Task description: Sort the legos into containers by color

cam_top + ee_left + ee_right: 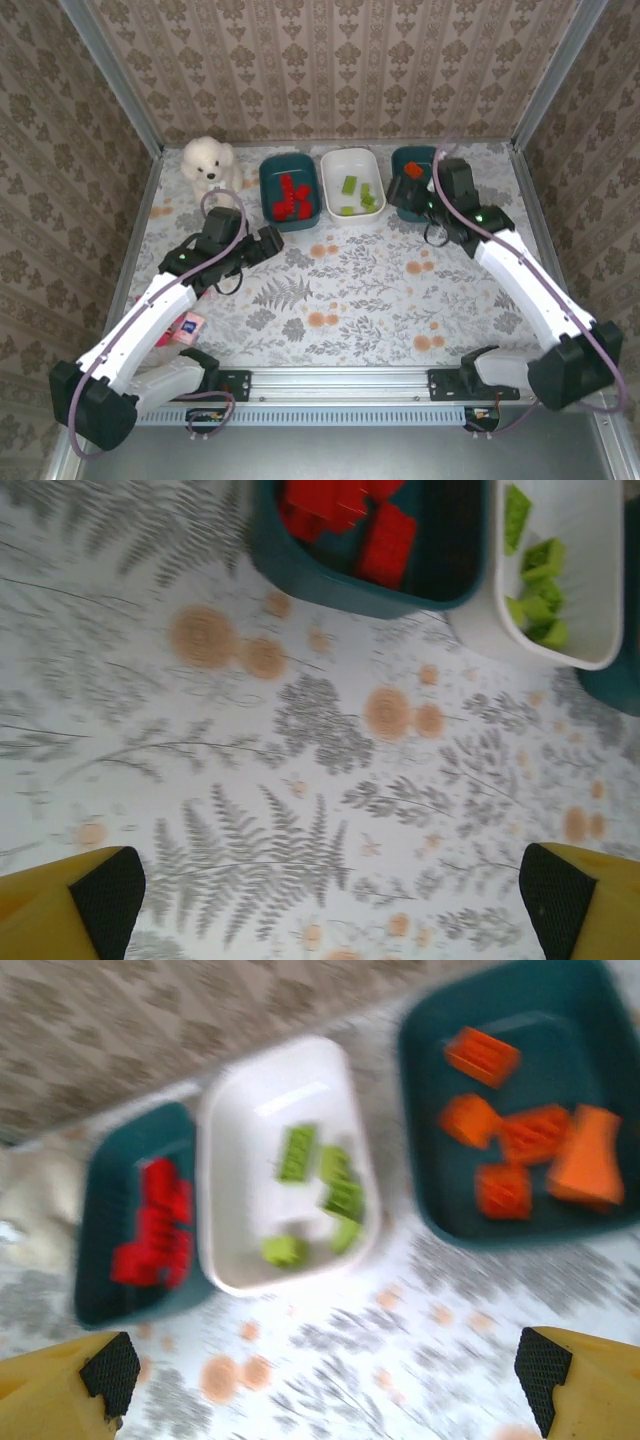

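Three tubs stand in a row at the back. The left teal tub [268, 172] [330, 585] [105, 1180] holds red legos [291, 200] [350, 520] [155, 1225]. Lime green legos [358, 195] [535, 590] [320, 1185] lie in the white tub [335, 165] [590, 540] [250, 1130]. In the right teal tub [400, 160] [560, 1040] are orange legos [413, 171] [530, 1150]. My left gripper [268, 243] [335, 905] hovers open over bare tablecloth in front of the red tub. My right gripper [410, 205] [325, 1370] is open and empty, just in front of the orange tub.
A white plush dog [208, 165] sits at the back left corner. A pink-and-red toy [185, 328] lies beside the left arm near the front. Patterned walls close in three sides; a metal rail [340, 382] runs along the near edge.
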You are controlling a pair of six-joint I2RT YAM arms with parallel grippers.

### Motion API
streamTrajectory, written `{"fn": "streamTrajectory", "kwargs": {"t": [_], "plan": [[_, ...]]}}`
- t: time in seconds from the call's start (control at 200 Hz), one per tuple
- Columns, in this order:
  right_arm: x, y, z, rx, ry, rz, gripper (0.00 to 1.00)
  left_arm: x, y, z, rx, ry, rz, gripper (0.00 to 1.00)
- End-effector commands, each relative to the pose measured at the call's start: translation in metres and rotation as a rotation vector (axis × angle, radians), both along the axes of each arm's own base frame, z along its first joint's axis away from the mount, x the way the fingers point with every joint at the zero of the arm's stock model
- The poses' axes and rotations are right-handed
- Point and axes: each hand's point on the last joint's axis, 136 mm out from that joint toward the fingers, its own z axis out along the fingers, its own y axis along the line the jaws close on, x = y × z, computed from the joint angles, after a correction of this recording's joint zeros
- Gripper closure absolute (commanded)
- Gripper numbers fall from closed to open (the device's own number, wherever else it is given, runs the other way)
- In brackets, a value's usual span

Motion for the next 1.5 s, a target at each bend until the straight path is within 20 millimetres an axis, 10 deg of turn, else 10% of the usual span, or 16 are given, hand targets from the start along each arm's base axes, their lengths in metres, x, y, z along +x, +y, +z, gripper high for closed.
{"fn": "streamTrajectory", "kwargs": {"t": [0.0,0.11,0.28,0.665,0.895,1.175,1.495], "plan": [[-0.040,-0.069,-0.028,-0.197,0.073,-0.265,0.00,-0.003,0.058,-0.003,0.305,-0.037,0.106,0.00],[-0.039,-0.097,-0.036,-0.365,-0.082,-0.273,0.00,0.008,0.115,0.005,0.630,-0.107,0.298,0.00],[-0.036,-0.116,-0.075,-0.584,-0.199,-0.210,0.00,0.058,0.101,-0.020,0.857,-0.296,0.018,0.00],[0.008,-0.139,-0.128,-0.453,-0.193,-0.201,0.00,0.117,0.139,-0.084,0.711,-0.277,0.012,0.00],[0.039,-0.136,-0.136,-0.394,-0.226,-0.186,0.00,0.158,0.140,-0.084,0.692,-0.390,-0.032,0.00],[0.013,-0.131,-0.141,-0.369,-0.415,-0.191,0.00,0.136,0.157,-0.083,0.663,-0.572,0.102,0.00],[0.035,-0.117,-0.148,-0.444,-0.310,-0.126,0.00,0.137,0.159,-0.084,0.669,-0.582,0.117,0.00]]}}
